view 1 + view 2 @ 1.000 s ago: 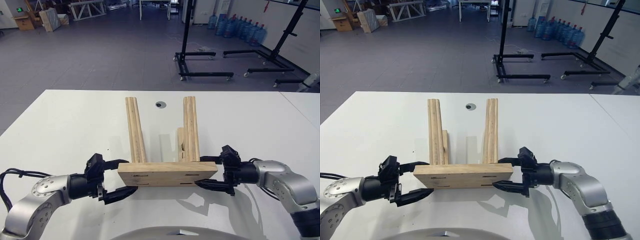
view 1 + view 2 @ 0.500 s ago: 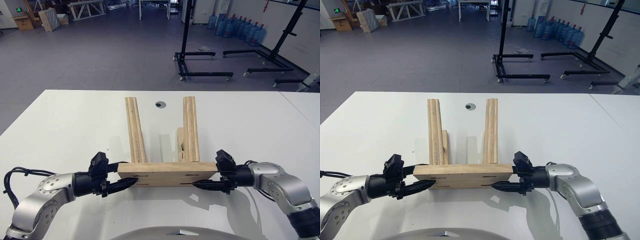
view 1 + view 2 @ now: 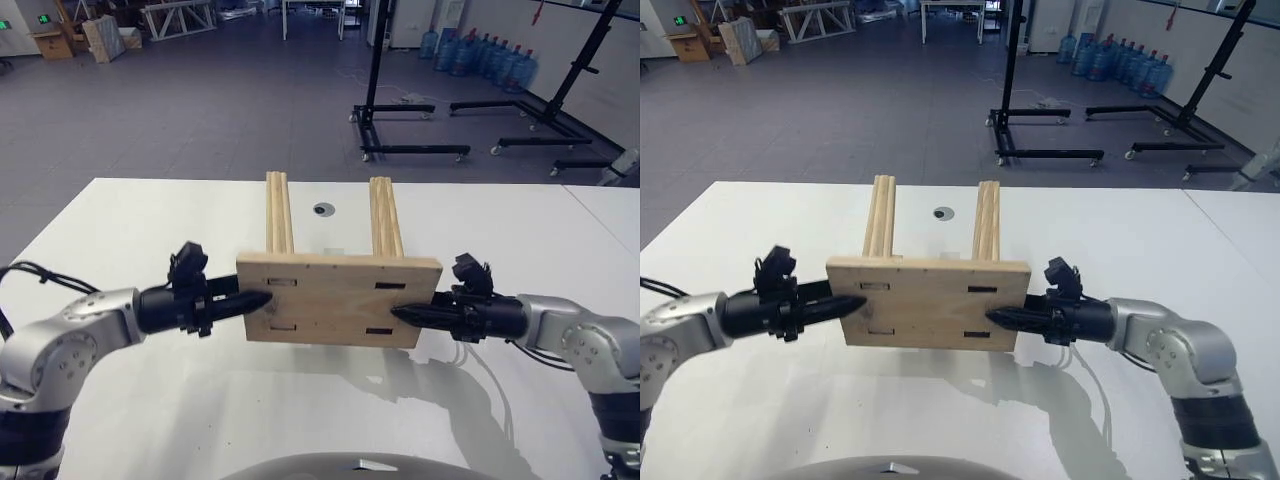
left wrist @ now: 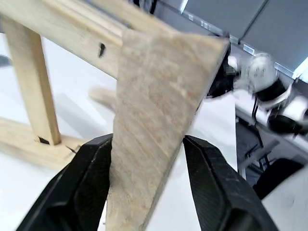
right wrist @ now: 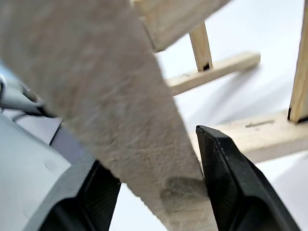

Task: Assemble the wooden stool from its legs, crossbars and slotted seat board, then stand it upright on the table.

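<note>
Centre frame in the head views: pale wooden stool [image 3: 335, 275] held by its rectangular slotted seat board [image 3: 338, 305], broad face turned to the camera, four slots visible, slim wooden legs [image 3: 278, 212] running away toward upper centre. Left of centre: black left gripper [image 3: 262, 299] clamped on the board's left edge. Right of centre: black right gripper [image 3: 398, 314] clamped on its right edge. Beneath: white table [image 3: 130, 220].
</note>
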Robot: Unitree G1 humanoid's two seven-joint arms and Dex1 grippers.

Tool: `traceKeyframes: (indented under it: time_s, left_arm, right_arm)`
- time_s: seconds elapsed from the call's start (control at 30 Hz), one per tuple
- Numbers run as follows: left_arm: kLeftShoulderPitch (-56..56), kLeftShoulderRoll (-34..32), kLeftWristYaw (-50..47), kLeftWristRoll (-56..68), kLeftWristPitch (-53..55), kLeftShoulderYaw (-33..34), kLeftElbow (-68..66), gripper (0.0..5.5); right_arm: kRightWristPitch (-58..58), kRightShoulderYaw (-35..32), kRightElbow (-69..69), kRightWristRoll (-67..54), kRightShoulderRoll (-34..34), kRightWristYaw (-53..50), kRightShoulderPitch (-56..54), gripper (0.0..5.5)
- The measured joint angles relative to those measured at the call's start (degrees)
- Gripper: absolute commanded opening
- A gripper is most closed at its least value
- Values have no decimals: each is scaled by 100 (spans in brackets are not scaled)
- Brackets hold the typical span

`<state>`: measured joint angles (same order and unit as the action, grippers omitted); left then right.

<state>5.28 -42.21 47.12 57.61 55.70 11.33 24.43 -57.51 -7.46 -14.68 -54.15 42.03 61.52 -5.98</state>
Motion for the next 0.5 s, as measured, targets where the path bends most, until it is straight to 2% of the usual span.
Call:
traceKeyframes:
  time_s: [0.13, 0.23, 0.33, 0.5]
  left_arm:
    - [968, 191, -1176, 1132, 920, 415, -566, 222]
    - [1617, 590, -2656, 2296, 1250, 596, -1211, 222]
    - [1924, 718, -3913, 3234, 1182, 598, -1602, 222]
    - [2056, 774, -5934, 4674, 364, 367, -1801, 222]
  right_arm:
    - [-1041, -446, 85, -1148, -194, -1143, -759, 192]
    - [-1730, -443, 400, -2196, -622, -2225, -1425, 155]
    - [-2182, -399, 1227, -3262, -653, -3348, -2112, 154]
    - [-2214, 7, 2336, -5032, -644, -5207, -2789, 154]
